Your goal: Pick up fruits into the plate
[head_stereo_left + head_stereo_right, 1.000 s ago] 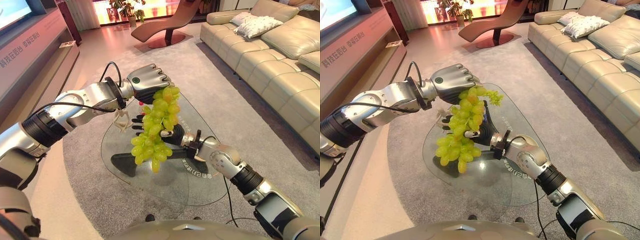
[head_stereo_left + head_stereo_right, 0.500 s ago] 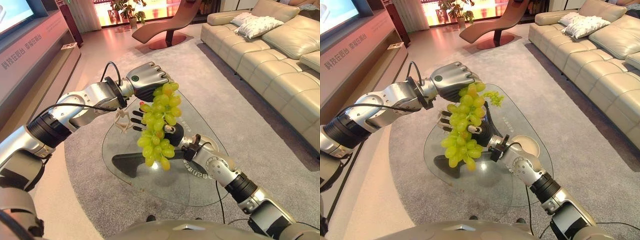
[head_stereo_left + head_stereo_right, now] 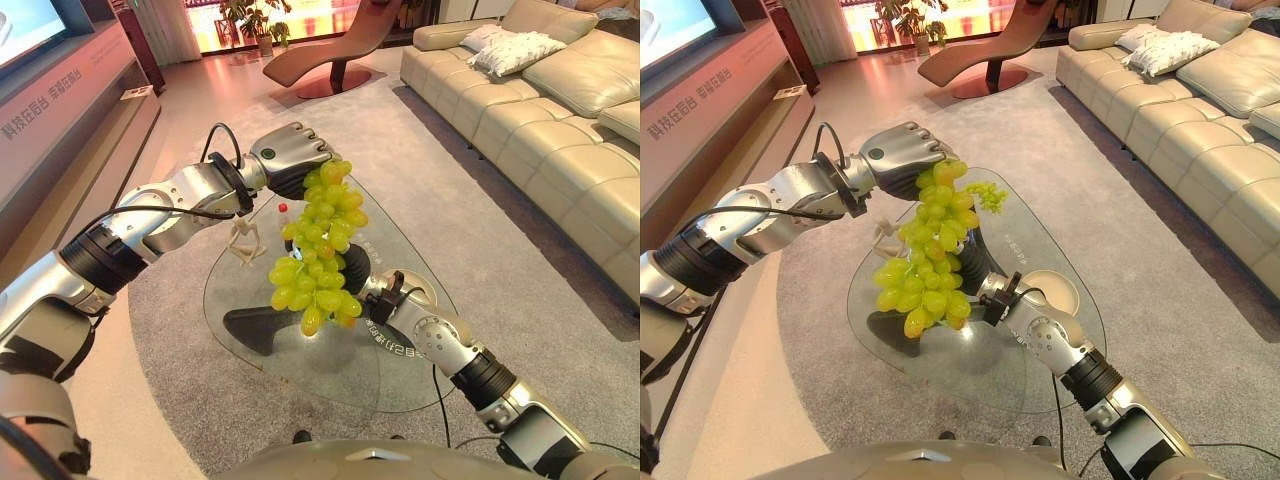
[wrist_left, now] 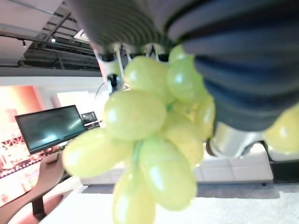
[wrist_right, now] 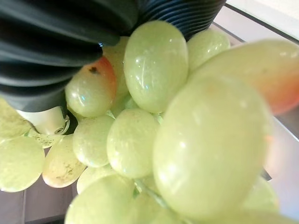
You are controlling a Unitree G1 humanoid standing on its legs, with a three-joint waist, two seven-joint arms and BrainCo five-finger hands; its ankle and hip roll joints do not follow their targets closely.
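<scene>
The robot's left hand (image 3: 293,160), arm reaching in from the left, hangs above the glass worktop (image 3: 250,290) with its fingers clamped on the top of one bunch of green grapes (image 3: 320,250), which dangles clear of the glass. The right hand (image 3: 980,268) reaches up behind the bunch's lower half; its fingers are closing on the grapes. One beige plate (image 3: 1058,290) sits on the worktop just beside the right wrist.

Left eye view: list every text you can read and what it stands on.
Wall panel: row of dark grey characters, too small to read.
Glass table: line of white print, too blurred to read.
No other writing legible.
</scene>
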